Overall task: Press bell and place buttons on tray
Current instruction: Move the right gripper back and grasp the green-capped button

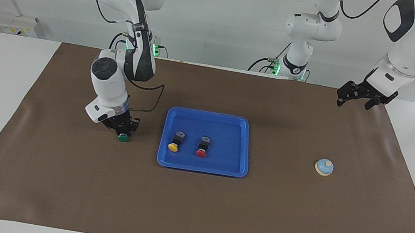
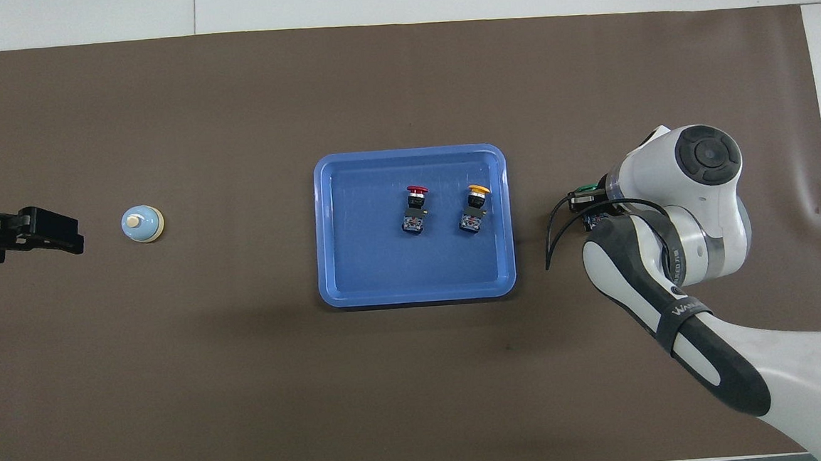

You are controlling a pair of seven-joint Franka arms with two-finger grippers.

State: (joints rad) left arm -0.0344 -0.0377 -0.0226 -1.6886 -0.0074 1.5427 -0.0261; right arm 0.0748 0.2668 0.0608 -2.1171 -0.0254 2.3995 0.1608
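The blue tray (image 1: 246, 148) (image 2: 325, 228) lies mid-table. The yellow button (image 1: 174, 143) (image 2: 475, 209) and the red button (image 1: 202, 148) (image 2: 414, 210) lie in it on their sides. The green button (image 1: 123, 138) (image 2: 583, 192) is on the mat beside the tray, toward the right arm's end. My right gripper (image 1: 123, 129) (image 2: 587, 209) is down on it, fingers shut on its black body. The light-blue bell (image 1: 324, 167) (image 2: 142, 223) stands toward the left arm's end. My left gripper (image 1: 355, 100) (image 2: 54, 238) waits open in the air, above the mat beside the bell.
A brown mat (image 1: 191, 215) covers the table. A black cable (image 2: 553, 239) loops from the right wrist between the arm and the tray. The left arm's base (image 1: 296, 64) stands at the robots' edge of the table.
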